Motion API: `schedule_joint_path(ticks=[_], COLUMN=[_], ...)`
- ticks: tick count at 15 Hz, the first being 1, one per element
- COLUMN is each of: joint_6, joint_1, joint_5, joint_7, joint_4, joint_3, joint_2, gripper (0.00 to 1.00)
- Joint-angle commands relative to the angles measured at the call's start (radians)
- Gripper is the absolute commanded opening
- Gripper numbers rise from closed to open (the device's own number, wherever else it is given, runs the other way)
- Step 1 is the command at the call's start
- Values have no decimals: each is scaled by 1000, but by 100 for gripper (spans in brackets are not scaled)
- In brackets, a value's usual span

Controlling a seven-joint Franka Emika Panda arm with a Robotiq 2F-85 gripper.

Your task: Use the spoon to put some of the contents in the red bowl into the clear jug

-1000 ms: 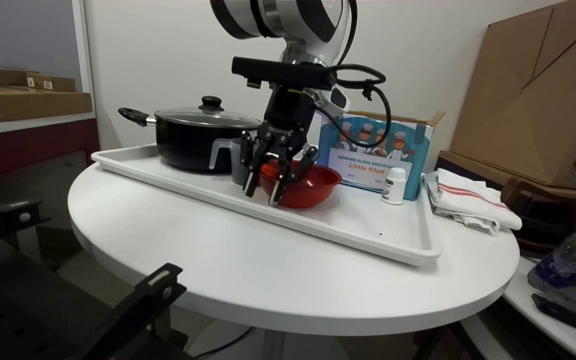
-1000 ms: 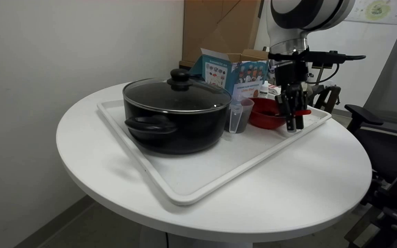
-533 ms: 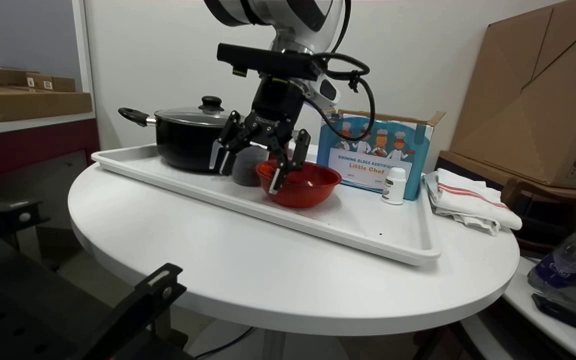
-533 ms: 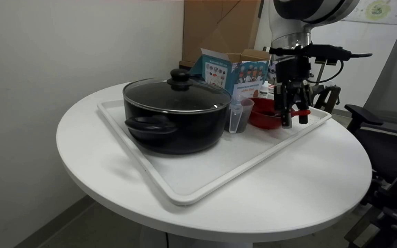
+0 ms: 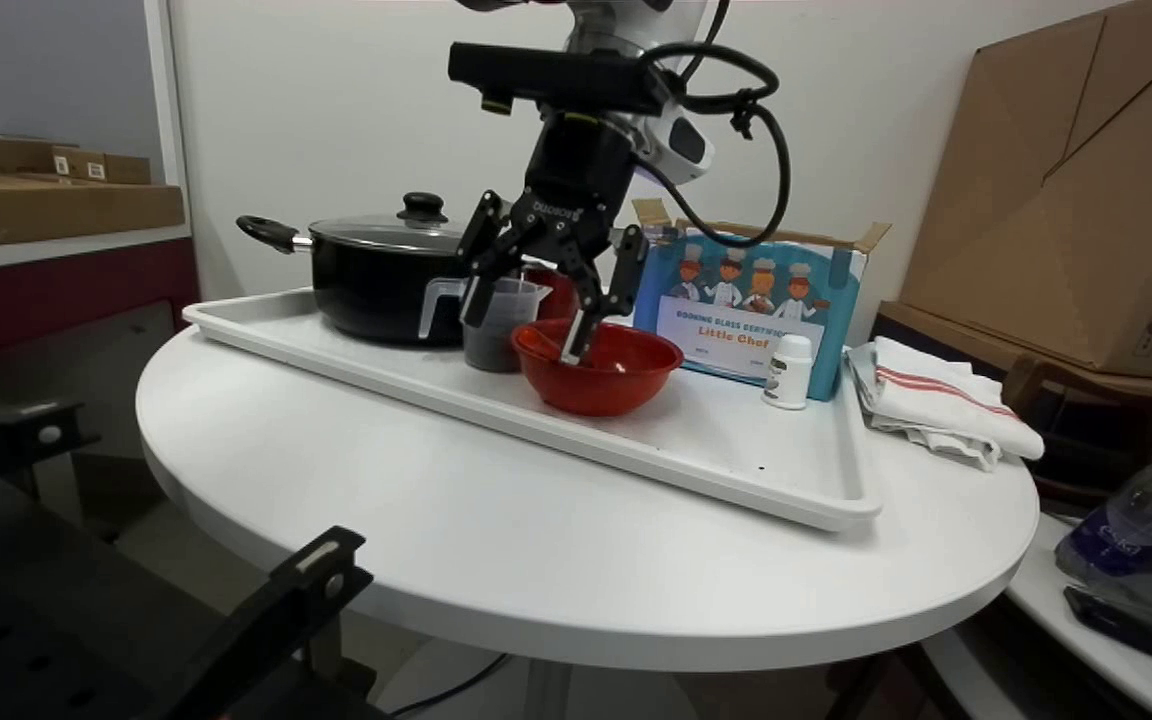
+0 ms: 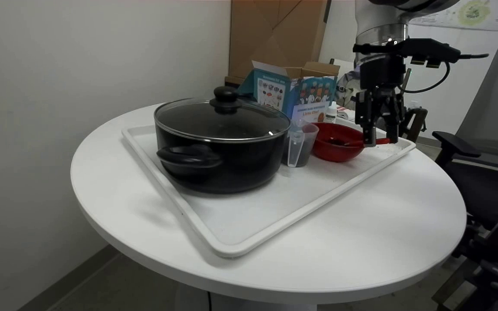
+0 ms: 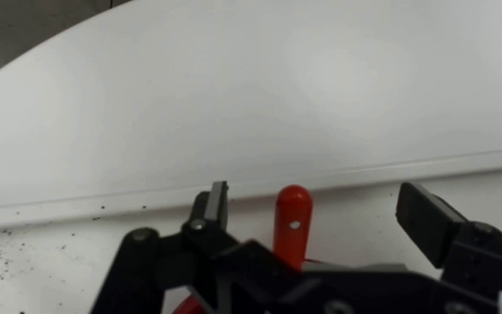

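The red bowl [image 5: 608,388] stands on the tray with dark contents [image 6: 336,141] inside. A red spoon [image 7: 292,235] leans in it, its handle sticking out over the rim. My gripper [image 7: 315,196] is open just above the bowl's near side, as both exterior views confirm. In the wrist view the handle's end shows between the wide-apart fingers [image 7: 427,222], touching neither. The spoon's scoop end is hard to make out. Beside the bowl, towards the pot, is the clear jug [image 6: 306,144], greyish and see-through. Its lower part looks dark; I cannot tell what it holds.
A black lidded pot [image 6: 223,160] stands past the jug on the white tray [image 5: 806,490]. Behind the bowl are a blue box [image 5: 746,315] and a small white bottle [image 5: 789,372]. Something red [image 5: 556,290] is partly hidden behind the jug. A folded towel [image 5: 946,395] lies off the tray.
The jaws have spread from close around the spoon handle to wide apart. My gripper has risen. The handle stays behind, resting over the bowl's rim.
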Motion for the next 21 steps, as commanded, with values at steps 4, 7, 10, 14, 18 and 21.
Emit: schedule_joint_path(ticks=[4,7,10,14,18,21], joint_6=[16,18,16,8,-66,-157], joint_1=[-14,-10,-1,4,7,9], joint_5=[19,22,22,53,81,69], joint_7=[-2,-3,-5,-20,-55,-76], joint_4=[-17,-9,-4,-6,-5,6], joint_3=[-30,-26,-16,7,30,31], joint_2=[-38,-29,-21,-31,-49,-59], gripper=[45,22,6,9,9,9])
